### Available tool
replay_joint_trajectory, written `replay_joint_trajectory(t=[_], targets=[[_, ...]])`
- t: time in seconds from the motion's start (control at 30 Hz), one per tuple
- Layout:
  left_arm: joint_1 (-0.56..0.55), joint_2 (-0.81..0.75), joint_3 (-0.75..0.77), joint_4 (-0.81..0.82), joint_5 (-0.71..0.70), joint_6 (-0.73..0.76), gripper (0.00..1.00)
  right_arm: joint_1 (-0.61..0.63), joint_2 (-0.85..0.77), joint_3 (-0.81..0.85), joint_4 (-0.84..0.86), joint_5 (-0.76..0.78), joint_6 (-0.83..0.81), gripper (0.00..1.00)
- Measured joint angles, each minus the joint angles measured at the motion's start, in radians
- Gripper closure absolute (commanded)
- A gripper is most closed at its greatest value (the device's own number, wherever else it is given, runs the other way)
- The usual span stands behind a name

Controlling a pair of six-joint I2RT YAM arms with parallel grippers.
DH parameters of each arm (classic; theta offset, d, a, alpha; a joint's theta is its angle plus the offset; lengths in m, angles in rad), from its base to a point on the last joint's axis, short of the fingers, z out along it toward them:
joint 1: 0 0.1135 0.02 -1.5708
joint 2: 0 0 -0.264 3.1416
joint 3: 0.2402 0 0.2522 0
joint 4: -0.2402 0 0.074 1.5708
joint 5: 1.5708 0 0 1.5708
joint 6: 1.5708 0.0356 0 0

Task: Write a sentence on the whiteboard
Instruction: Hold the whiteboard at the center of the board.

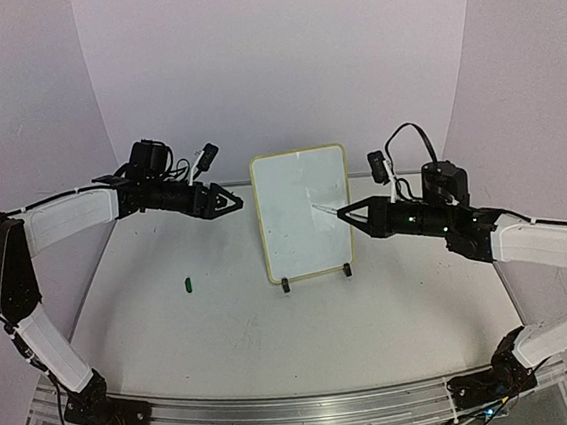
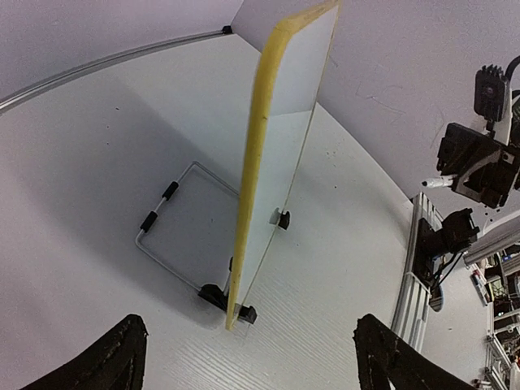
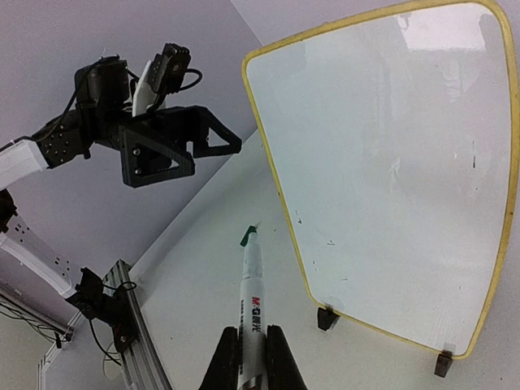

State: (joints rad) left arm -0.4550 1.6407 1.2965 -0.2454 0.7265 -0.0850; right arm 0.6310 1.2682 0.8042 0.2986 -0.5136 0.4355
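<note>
The whiteboard (image 1: pixel 304 216) stands upright on its black feet at mid-table, with a pale-yellow frame. Its face (image 3: pixel 390 179) shows only a few faint specks; no green sentence is visible. My right gripper (image 1: pixel 354 214) is shut on a white marker (image 1: pixel 325 209) that points at the board's right half. In the right wrist view the marker (image 3: pixel 253 292) sticks out between the fingers of the gripper (image 3: pixel 252 357), its tip off the board's left edge. My left gripper (image 1: pixel 230 203) hovers left of the board's top. It is wide open and empty (image 2: pixel 252 366), seeing the board edge-on (image 2: pixel 252 187).
A small green cap (image 1: pixel 187 281) lies on the table left of the board. A wire stand (image 2: pixel 175 227) props the board from behind. The metal rail (image 1: pixel 302 407) runs along the near edge. Curved white walls close in behind.
</note>
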Motion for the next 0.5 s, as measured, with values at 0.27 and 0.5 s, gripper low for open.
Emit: replay_joint_trajectory(t=[0.27, 0.5], targets=[[0.041, 0.103, 0.019, 0.124, 0.071, -0.022, 0.12, 0.000, -0.090, -0.047, -0.018, 0.004, -0.002, 1.00], [0.037, 0.188, 0.121, 0.119, 0.103, -0.004, 0.12, 0.000, -0.073, -0.030, -0.077, 0.019, -0.008, 1.00]])
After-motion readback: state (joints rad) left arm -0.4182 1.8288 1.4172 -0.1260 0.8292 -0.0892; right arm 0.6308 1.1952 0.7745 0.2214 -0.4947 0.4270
